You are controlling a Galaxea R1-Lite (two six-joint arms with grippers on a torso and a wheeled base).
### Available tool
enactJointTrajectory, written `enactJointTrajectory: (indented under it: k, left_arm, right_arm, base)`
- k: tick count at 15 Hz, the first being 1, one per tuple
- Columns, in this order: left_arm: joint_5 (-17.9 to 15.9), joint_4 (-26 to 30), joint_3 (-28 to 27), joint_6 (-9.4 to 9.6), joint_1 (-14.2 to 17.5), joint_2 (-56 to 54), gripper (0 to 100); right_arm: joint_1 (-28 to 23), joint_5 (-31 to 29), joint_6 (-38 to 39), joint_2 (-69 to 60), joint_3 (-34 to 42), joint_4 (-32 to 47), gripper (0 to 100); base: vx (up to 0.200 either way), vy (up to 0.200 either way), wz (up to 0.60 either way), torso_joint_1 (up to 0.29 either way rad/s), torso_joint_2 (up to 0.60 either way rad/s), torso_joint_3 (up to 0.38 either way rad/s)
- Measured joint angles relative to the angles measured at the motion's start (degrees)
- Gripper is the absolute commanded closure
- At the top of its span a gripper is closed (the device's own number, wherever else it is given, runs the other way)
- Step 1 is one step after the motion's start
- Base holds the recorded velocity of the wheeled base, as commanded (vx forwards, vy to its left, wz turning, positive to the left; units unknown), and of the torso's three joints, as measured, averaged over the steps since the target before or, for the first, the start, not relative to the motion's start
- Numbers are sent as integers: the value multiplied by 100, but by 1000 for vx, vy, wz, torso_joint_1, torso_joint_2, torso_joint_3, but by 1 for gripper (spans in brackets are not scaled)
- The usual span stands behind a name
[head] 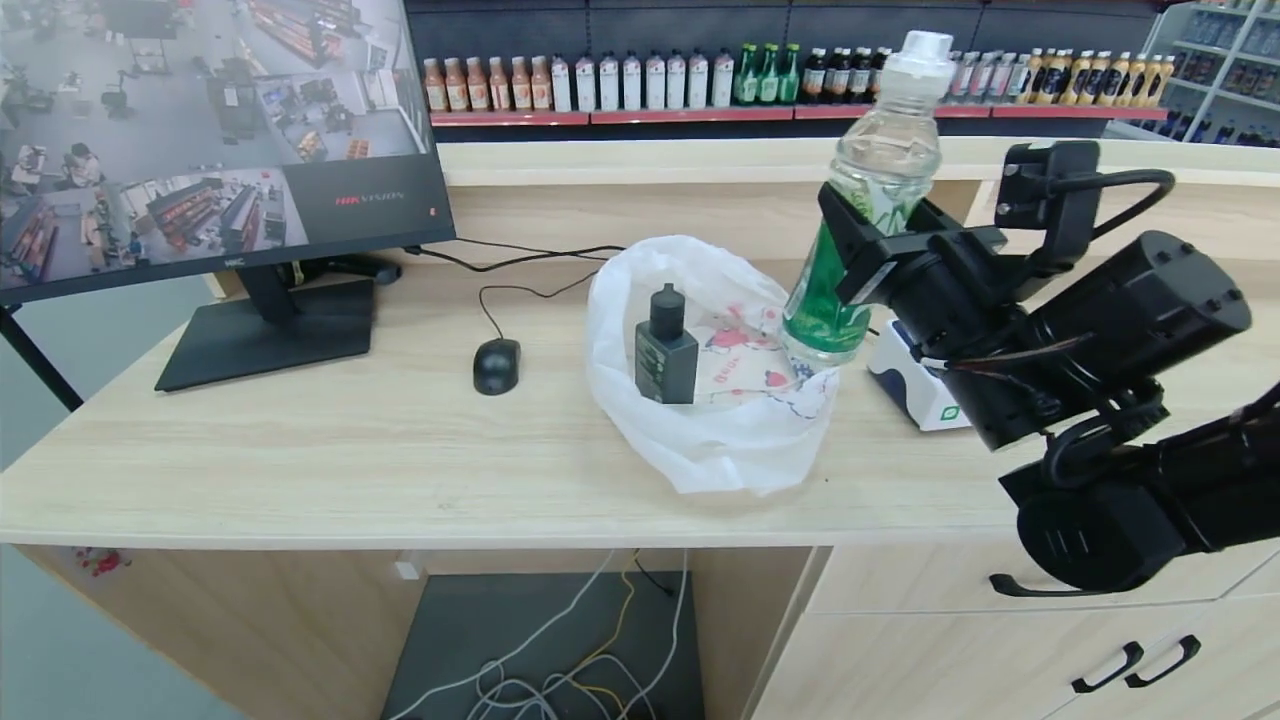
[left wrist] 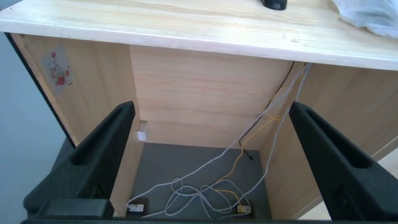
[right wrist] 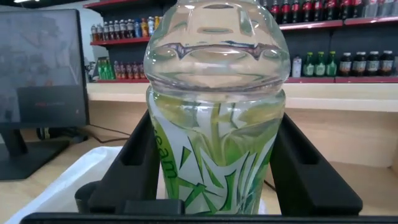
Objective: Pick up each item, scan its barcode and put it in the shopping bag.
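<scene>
My right gripper (head: 860, 235) is shut on a clear bottle with a green label (head: 868, 210) and holds it upright, its base just above the right side of the white shopping bag (head: 715, 400). The same bottle (right wrist: 214, 130) sits between the black fingers (right wrist: 134, 158) in the right wrist view. A small dark bottle (head: 665, 348) stands inside the bag. A white and blue scanner (head: 915, 385) rests on the counter just right of the bag, partly behind my arm. My left gripper (left wrist: 214, 155) is open below the counter edge, facing the cable-filled space under the desk.
A monitor (head: 210, 130) on a black stand occupies the counter's left end, with a black mouse (head: 496, 365) and its cable between it and the bag. A raised ledge runs along the back. Cables (left wrist: 205, 186) lie under the counter.
</scene>
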Motion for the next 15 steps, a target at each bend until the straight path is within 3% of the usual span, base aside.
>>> enactJointTrajectory:
  k: [4,8,15]
  left_arm:
    - [0,0,0,-2,0,0,0]
    - [1,2,0,-2,0,0,0]
    - [1,0,0,-5,0,0,0]
  right_arm:
    - [-24,83,-11,514,-987,681,100]
    - [-72,138,0,1180,-1701,731,100]
    - [-210,340,-46,2048,-2194,538,100]
  base:
    - [0,0,0,0,0,0]
    - [0,0,0,0,0,0]
    - [0,0,0,0,0,0]
